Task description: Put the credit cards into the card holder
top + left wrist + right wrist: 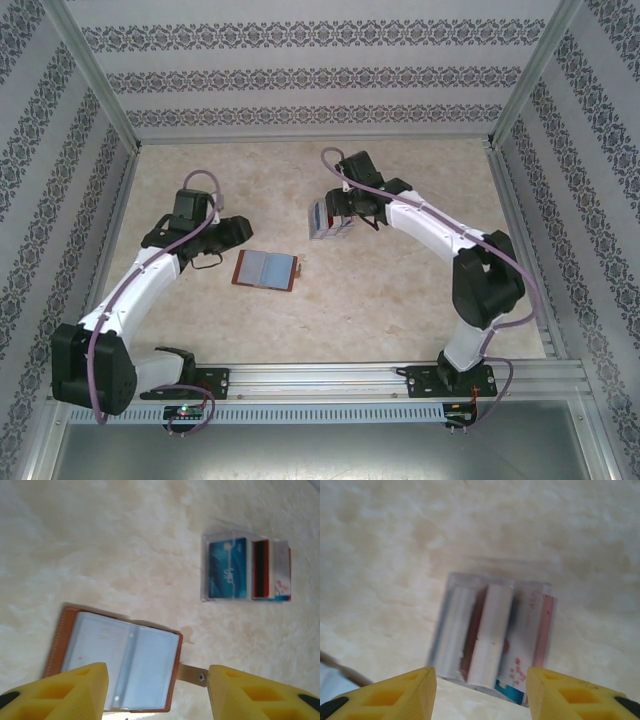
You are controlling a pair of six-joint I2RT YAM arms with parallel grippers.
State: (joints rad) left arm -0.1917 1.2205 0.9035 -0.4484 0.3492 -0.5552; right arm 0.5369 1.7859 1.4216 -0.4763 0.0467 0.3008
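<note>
The card holder lies open and flat on the table, brown rim up and grey-blue inside showing. In the left wrist view the card holder sits just ahead of my open left gripper, its clasp tab close to the right fingertip. Nothing is between those yellow fingers. The credit cards stand on edge in a clear rack, blue, red and white faces showing. My right gripper hangs open just above the cards, holding nothing. In the top view the left gripper is left of the holder and the right gripper is at the cards.
The clear plastic rack holding the cards stands right of and beyond the card holder. Patterned walls with metal posts close in the marbled tabletop on three sides. An aluminium rail carries both arm bases at the near edge.
</note>
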